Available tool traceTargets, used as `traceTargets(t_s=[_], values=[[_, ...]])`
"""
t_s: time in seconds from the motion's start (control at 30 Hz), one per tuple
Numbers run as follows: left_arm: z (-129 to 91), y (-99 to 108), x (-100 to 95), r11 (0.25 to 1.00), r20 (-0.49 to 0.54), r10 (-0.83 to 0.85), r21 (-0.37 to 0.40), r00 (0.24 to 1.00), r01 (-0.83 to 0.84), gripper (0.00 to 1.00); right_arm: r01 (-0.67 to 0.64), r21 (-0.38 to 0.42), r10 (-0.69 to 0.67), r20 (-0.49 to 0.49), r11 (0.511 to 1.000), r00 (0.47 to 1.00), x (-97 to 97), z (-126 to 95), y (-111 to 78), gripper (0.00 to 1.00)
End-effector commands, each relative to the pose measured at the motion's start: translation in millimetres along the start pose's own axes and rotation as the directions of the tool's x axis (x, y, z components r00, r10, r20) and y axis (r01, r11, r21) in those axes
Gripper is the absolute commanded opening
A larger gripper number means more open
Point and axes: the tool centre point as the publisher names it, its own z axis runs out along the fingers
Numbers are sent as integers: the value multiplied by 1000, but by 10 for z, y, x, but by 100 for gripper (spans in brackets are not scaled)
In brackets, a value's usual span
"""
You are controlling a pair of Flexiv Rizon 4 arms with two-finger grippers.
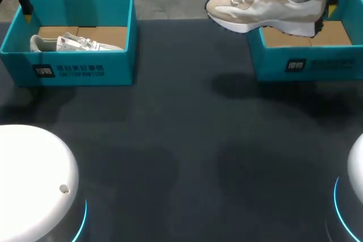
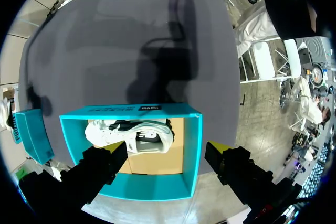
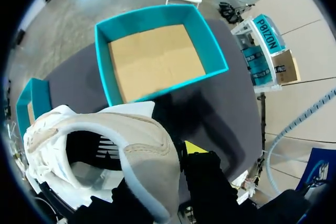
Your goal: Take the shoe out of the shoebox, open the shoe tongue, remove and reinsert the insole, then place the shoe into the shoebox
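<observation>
A beige-and-white sneaker (image 1: 264,7) hangs in the air over the left rim of the right teal shoebox (image 1: 306,63), toe pointing left. My right gripper (image 1: 323,8) is shut on its heel collar. In the right wrist view the heel (image 3: 149,150) sits between the fingers of the right gripper (image 3: 157,163), and the shoebox (image 3: 157,59) below shows a bare cardboard floor. My left gripper (image 1: 25,8) hangs open above the far-left corner of the left shoebox (image 1: 74,69). In the left wrist view the left gripper (image 2: 167,153) holds nothing.
A white sneaker (image 1: 74,42) lies inside the left shoebox, also visible as the white sneaker (image 2: 131,135) in the left shoebox (image 2: 191,156). Two white robot bases (image 1: 31,179) stand at the table's near corners. The dark tabletop (image 1: 187,140) stretches between the boxes.
</observation>
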Motion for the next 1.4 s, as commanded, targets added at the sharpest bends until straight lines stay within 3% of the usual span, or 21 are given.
traceTargets(t_s=[0.03, 0.6, 0.77, 1.03, 1.23, 1.4], values=[[-5, -8, -1, 1000, -3, 0, -1, 1000, 0, 100, -4, -160, 1, -16, 987, 1000, -51, 6, -87, 0], [-5, -8, -1, 1000, -3, 0, -1, 1000, 0, 100, 7, -166, -7, 2, 986, 1000, -24, 5, -133, 0], [-5, -8, -1, 1000, -3, 0, -1, 1000, 0, 100, 28, -143, -22, 48, 989, 999, 84, 120, -483, 0], [-5, -8, -1, 1000, -3, 0, -1, 1000, 0, 100, 12, -118, -10, 16, 993, 1000, 226, 216, -1244, 0], [-5, -8, -1, 1000, -3, 0, -1, 1000, 0, 100, -5, -119, 6, 5, 993, 1000, 443, 278, -1738, 0], [-5, -8, -1, 1000, -3, 0, -1, 1000, 0, 100, -4, -101, 8, 39, 995, 999, 665, 405, -2041, 0]])
